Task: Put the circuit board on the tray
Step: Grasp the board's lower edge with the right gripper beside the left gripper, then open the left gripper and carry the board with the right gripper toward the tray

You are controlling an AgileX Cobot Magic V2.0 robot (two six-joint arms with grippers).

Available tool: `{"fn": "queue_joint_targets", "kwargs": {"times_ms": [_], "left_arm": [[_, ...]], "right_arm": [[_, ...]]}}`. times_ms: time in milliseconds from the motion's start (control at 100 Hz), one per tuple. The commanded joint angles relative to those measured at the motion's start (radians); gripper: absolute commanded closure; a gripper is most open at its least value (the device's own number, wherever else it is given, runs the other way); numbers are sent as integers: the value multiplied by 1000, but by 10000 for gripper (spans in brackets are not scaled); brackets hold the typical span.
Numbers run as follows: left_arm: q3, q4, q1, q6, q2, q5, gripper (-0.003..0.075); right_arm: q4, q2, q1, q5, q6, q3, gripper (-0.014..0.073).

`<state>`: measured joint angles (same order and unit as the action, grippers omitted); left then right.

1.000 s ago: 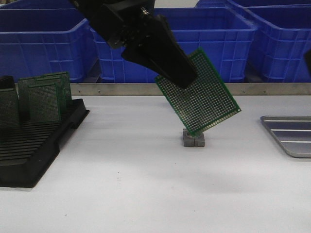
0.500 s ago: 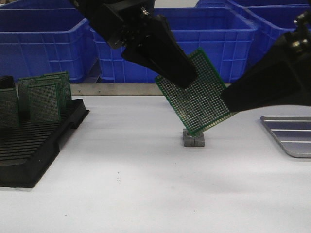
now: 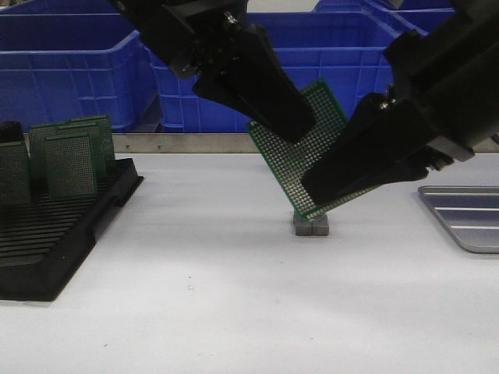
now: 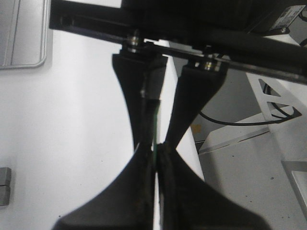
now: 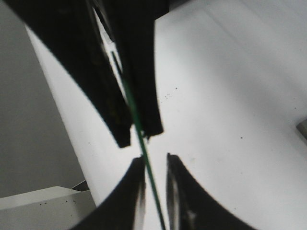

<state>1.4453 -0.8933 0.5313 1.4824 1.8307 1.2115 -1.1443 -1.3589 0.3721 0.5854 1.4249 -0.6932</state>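
Observation:
The green perforated circuit board (image 3: 292,167) hangs tilted above the table's middle. My left gripper (image 3: 300,128) is shut on its upper left part; in the left wrist view (image 4: 156,146) the jaws pinch the board's thin green edge (image 4: 157,129). My right gripper (image 3: 312,191) reaches in from the right, open, with its fingers on either side of the board's lower part. In the right wrist view (image 5: 154,163) the board's edge (image 5: 149,171) runs between the spread fingers, close to one. The silver ridged tray (image 3: 468,218) lies flat at the right edge, apart from both grippers.
A small grey block (image 3: 312,226) sits on the table just under the board's lowest corner. A black slotted rack (image 3: 54,241) holding several upright green boards (image 3: 70,160) stands at the left. Blue crates (image 3: 78,62) line the back behind a metal rail.
My right gripper has come in from the right and now straddles the board's lower part. My left gripper and the board have stayed in place.

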Motion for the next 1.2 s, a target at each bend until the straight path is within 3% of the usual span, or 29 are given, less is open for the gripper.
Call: {"fn": "queue_joint_targets", "kwargs": {"times_ms": [0,70,170,390,480,640,810,1020,1190], "left_arm": [[33,-72,6,-11,-57,48,740],[33,-72,6,-11,-57,48,738],[33,-72,6,-11,-57,48,686],[55,-72,2,-11,-57,32,310],[98,-72,-11,-11,-57,50,227],[168,-72,-44,-11,-57,57,226],[185,-72,-73,-11,-57,60,226],[185,-72,-77,-11,-57,60,226],[185,-72,-77,-11,-57,60,226]], "right_arm": [[-46,23,2,29,9,-32,622],[-46,23,2,29,9,-32,669],[-46,23,2,29,9,-32,662],[-46,23,2,33,-11,-32,662],[-46,23,-8,33,-55,-32,662],[-45,23,-104,33,-166,-32,662],[-45,21,-317,8,-274,-32,662],[-110,-33,-543,-61,-277,-32,662],[-236,-139,-620,-114,-273,-53,662]]}}
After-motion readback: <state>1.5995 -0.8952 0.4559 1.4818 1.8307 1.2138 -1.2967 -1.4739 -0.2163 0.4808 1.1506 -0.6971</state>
